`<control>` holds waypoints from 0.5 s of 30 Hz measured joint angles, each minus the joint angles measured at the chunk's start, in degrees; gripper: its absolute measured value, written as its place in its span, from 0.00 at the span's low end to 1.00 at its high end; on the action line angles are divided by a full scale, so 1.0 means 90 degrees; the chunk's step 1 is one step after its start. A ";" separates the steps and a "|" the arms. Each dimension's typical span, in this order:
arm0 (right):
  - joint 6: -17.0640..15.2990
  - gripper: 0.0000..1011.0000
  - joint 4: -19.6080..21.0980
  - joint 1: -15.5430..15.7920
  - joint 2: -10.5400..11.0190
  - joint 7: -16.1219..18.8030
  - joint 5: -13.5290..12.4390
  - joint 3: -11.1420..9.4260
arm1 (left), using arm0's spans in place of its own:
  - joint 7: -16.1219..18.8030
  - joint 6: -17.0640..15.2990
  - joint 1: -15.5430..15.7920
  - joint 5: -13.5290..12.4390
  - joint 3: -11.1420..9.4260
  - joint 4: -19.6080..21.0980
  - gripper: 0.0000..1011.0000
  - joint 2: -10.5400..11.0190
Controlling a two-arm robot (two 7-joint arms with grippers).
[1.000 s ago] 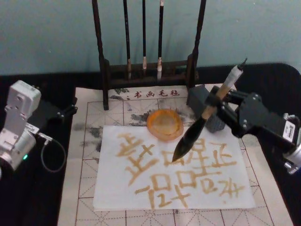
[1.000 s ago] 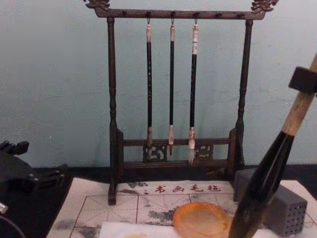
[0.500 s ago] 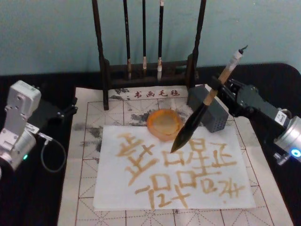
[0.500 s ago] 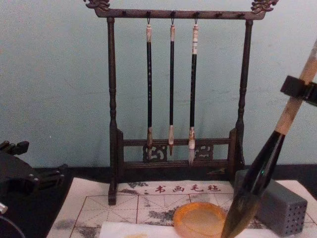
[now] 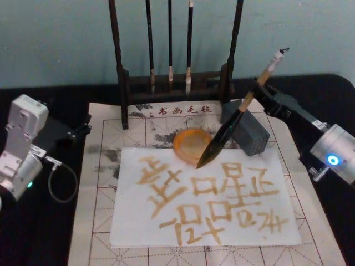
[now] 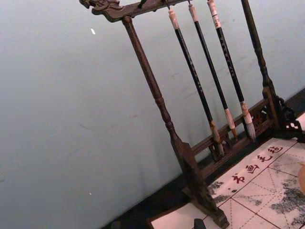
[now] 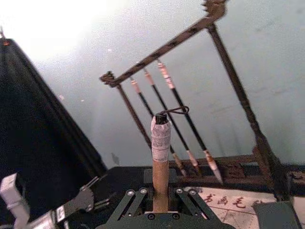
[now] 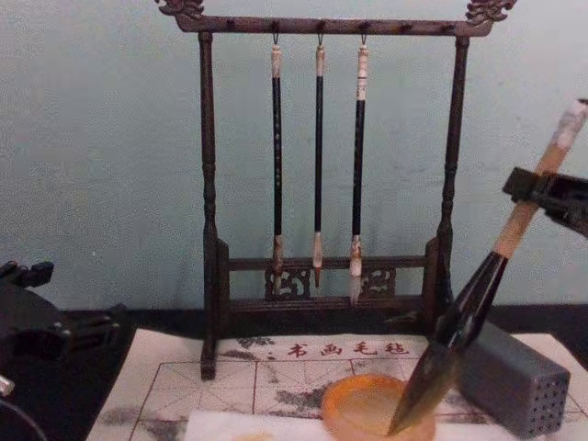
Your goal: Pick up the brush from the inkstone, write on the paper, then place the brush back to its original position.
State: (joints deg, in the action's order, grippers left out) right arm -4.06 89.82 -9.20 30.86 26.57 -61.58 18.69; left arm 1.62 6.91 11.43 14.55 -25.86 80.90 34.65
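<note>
Now R gripper (image 5: 255, 97) clamped on brush (image 5: 224, 133), tip at inkstone (image 5: 186, 143) rim; L gripper (image 5: 80, 132) parked left.

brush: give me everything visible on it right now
The brush is large, with a tan wooden handle, a whitish wrapped end carrying a dark loop, a black lower section and a dark, bushy, pointed tip. It is tilted, with the loop end up and toward the robot's right. The tip points down at the near rim of the inkstone; whether they touch is unclear. The right gripper is shut on the tan handle.
</note>
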 joint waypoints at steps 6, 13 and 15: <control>-0.0155 0.20 -0.0252 -0.0237 -0.0180 -0.0361 -0.0233 0.0085 | 0.0000 0.0000 0.0000 0.0000 0.0000 0.0000 0.99 0.0000; -0.0197 0.20 -0.0473 -0.0441 -0.0353 -0.0653 -0.0419 0.0176 | 0.0000 0.0000 0.0000 0.0000 0.0000 0.0000 0.99 0.0000; -0.0178 0.20 -0.0530 -0.0492 -0.0398 -0.0729 -0.0446 0.0205 | 0.0000 0.0000 0.0000 0.0000 0.0000 0.0000 0.99 0.0000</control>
State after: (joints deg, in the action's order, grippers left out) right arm -5.66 85.05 -13.62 27.28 20.01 -65.59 20.54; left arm 1.62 6.91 11.43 14.55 -25.86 80.90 34.65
